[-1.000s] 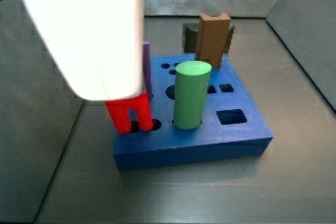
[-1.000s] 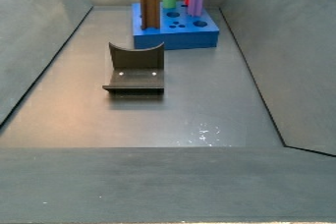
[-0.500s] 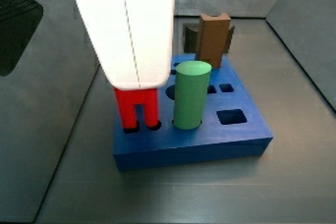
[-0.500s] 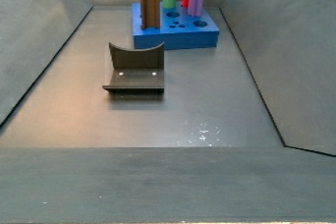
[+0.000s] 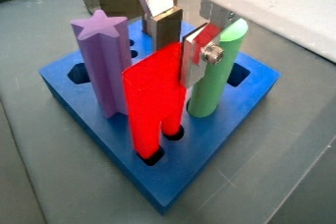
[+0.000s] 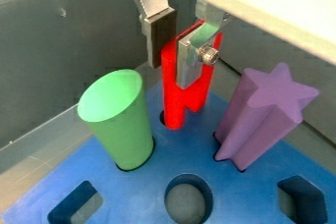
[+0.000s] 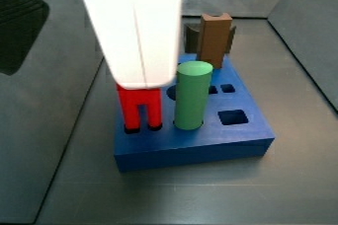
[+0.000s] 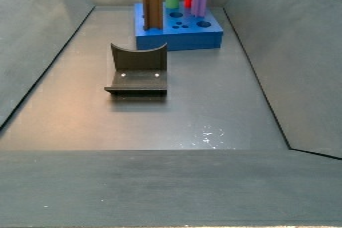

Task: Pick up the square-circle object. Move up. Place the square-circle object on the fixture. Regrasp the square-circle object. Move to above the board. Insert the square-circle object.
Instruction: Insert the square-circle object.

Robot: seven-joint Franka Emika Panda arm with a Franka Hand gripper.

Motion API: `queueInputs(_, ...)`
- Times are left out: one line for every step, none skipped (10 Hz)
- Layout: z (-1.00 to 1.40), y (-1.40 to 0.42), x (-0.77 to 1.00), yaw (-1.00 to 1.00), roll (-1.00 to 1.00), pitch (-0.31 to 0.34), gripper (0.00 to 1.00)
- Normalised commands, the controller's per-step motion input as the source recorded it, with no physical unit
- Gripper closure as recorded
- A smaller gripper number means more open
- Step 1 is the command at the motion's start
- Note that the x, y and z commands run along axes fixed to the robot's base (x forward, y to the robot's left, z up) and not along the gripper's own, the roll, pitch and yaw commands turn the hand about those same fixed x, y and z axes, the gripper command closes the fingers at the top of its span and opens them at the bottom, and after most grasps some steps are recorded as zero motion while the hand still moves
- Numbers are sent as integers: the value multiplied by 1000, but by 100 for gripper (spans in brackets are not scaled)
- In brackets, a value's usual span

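Wrist views show the square-circle object upright between the fingers, its lower end just above the holes of the board, so the gripper clamps its top to guide insertion. Beside the fingers stand a green cylinder and a purple peg.

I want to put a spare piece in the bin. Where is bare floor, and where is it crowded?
Bare floor lies between the fixture and the near edge, and along both side walls. The far end is crowded: the board carries the green cylinder, the purple peg and a brown block, and the hand grips the square-circle object there.
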Motion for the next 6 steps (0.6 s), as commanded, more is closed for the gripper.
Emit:
queueInputs(-109,-154,211,0,106,69,100)
queueInputs(-86,-200,143,31,116,49,100)
queueInputs(-86,-37,66,6,80,30,100)
queueInputs(-111,0,0,3,70,7,100)
queueInputs(-203,0,0,14,87,0,100)
queueInputs(-300,83,-211,0,137,0,100)
